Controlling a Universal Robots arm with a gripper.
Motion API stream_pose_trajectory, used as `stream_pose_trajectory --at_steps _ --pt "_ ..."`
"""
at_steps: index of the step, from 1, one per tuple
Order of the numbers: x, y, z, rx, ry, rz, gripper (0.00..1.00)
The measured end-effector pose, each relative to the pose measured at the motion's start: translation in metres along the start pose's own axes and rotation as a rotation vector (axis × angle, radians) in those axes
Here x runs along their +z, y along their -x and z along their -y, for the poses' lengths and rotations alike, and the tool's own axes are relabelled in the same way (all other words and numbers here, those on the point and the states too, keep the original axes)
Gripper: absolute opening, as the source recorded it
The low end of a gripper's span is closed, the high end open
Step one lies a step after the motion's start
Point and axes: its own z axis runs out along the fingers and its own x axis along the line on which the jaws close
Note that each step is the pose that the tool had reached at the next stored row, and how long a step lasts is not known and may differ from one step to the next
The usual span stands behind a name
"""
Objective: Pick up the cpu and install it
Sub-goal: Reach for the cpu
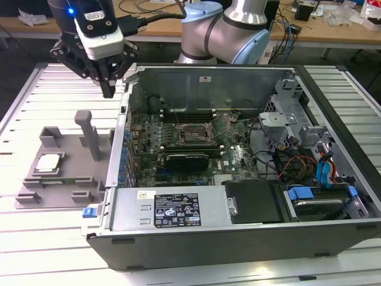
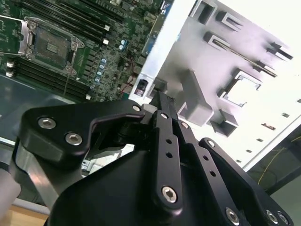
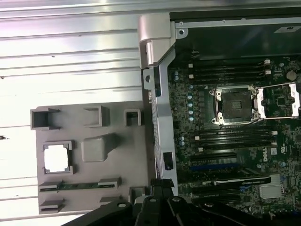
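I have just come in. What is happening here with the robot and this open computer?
A robot arm is working beside an open computer case. Its gripper hangs over the case wall on the side of the grey fixture tray, with its fingers shut and holding nothing. The cpu lies in its tray pocket, not yet picked up. The motherboard socket is open and empty.

Silver cpu (image 1: 49, 162), grey tray (image 1: 74, 174), green motherboard (image 1: 238, 156).

The cpu (image 1: 49, 162) is just sitting flat in a square pocket of the grey tray (image 1: 74, 171), shiny silver top facing up.
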Motion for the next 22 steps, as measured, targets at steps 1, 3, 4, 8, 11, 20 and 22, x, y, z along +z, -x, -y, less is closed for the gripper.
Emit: stream_pose_trajectory --at_steps 1,3,4,8,11,20,22 --pt "-0.0001 -0.0020 0.0002 0.000 0.0000 0.0001 0.11" --pt "-0.0002 -0.0071 0.0005 0.000 -0.0001 0.0002 0.11" --pt "-0.0004 -0.0107 0.0008 0.000 -0.0001 0.0003 0.11" --pt "-0.0006 -0.0189 0.0014 0.000 0.0000 0.0007 0.11" --pt "-0.0007 -0.0253 0.0019 0.000 0.0001 0.0015 0.11" --pt "-0.0012 -0.0429 0.0032 0.000 0.0002 0.0029 0.11" --pt "-0.0014 -0.0464 0.0034 0.000 0.0002 0.0031 0.11"
